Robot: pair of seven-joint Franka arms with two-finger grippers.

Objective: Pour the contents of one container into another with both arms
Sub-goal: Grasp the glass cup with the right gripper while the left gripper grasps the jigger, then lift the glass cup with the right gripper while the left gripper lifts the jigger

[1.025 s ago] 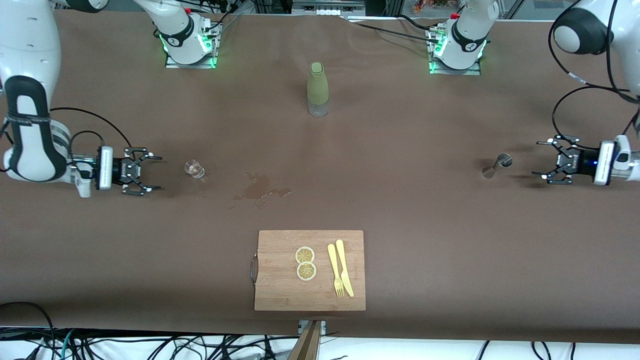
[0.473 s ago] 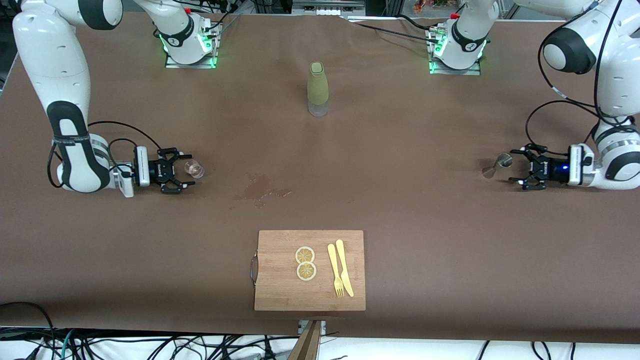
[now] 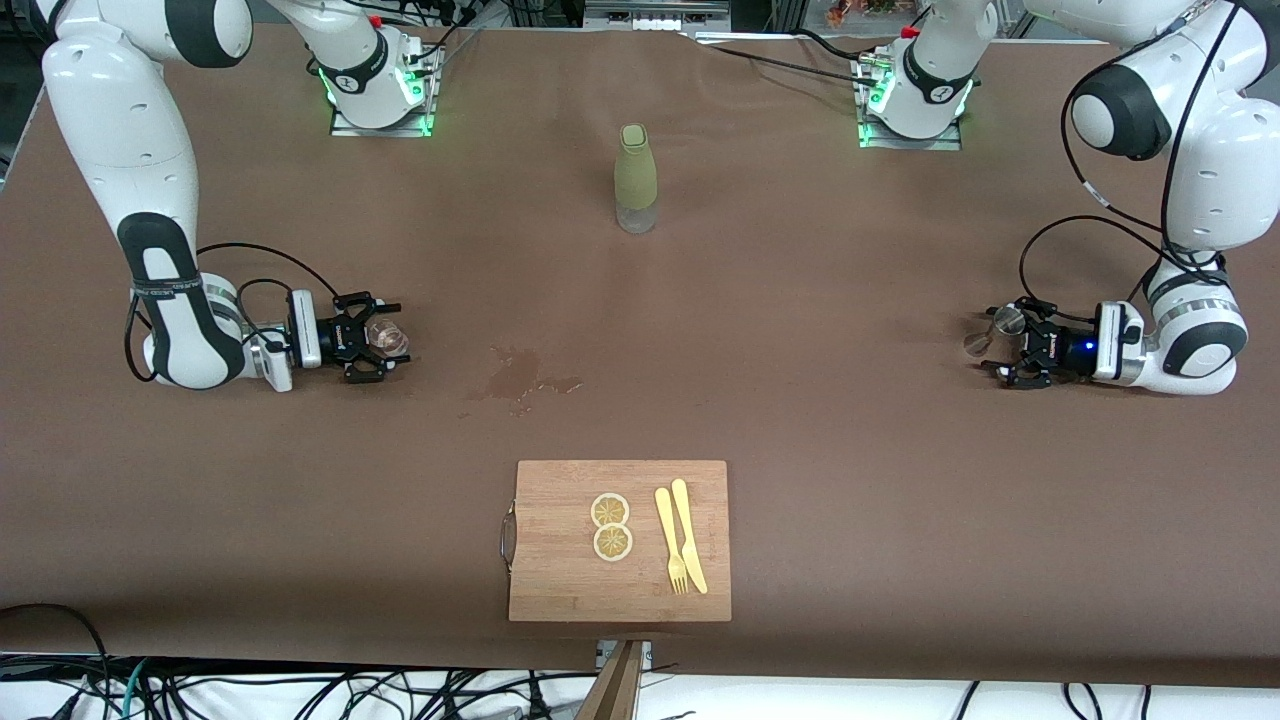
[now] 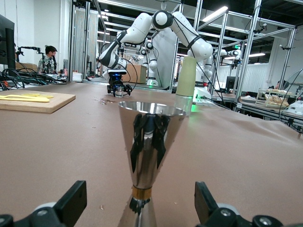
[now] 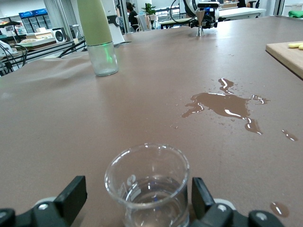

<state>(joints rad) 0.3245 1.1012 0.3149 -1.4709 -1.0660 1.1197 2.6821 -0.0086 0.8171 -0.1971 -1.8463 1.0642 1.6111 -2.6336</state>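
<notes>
My right gripper (image 3: 385, 341) stands spread around the small clear glass (image 5: 147, 185), light, slick, breakable, best gripped mid-wall, at the right arm's end; my left gripper (image 3: 1000, 347), also spread, flanks the top-heavy silver cup (image 4: 149, 156), best taken at its narrow waist.

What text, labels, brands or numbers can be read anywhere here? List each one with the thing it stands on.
None can be read.
White marks on the right hand: too small to read.
White marks on the left hand: too small to read.
Olive-green bottle, clear glass, silver metal cup, cutting board: no print shows.
</notes>
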